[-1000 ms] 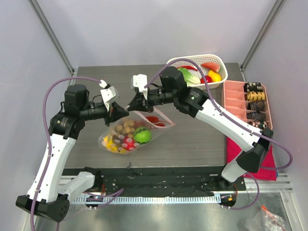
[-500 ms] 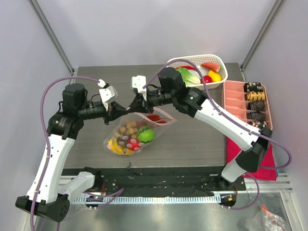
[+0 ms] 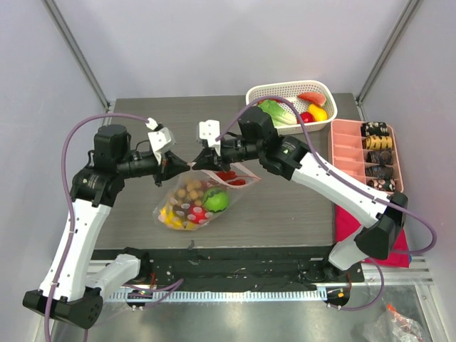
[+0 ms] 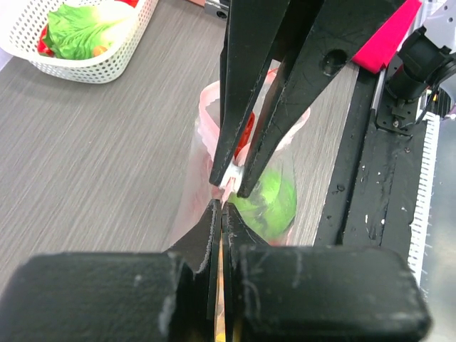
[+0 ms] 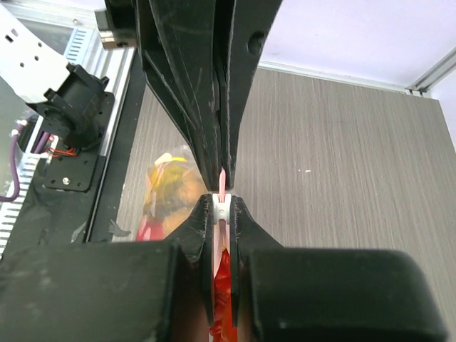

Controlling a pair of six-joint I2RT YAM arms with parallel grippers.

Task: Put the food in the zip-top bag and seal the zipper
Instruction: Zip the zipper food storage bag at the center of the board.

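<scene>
**A:** Where is everything?

**B:** Over the grey wood-grain surface [image 3: 285,206], the clear floppy plastic zip-top bag [image 3: 187,187] is held up by its mouth. The small colourful toy foods [image 3: 214,200] are inside it.

**A:** And the thin pinkish-red zipper strip [image 5: 222,182]?

**B:** It runs along the bag's top. The left gripper [image 4: 220,214] and right gripper [image 5: 222,206] both pinch it, tips nearly meeting, at the bag's left corner. From there the strip runs toward the bag's right corner, so the right arm looks better placed to slide along it.

The bag [image 3: 187,205] still hangs by its mouth above the tabletop [image 3: 285,206] and has shifted slightly nearer the basket [image 3: 325,88]. Its green fruit [image 3: 216,200] has moved with it, and the right pincer [image 3: 198,162] edged the same way.
</scene>
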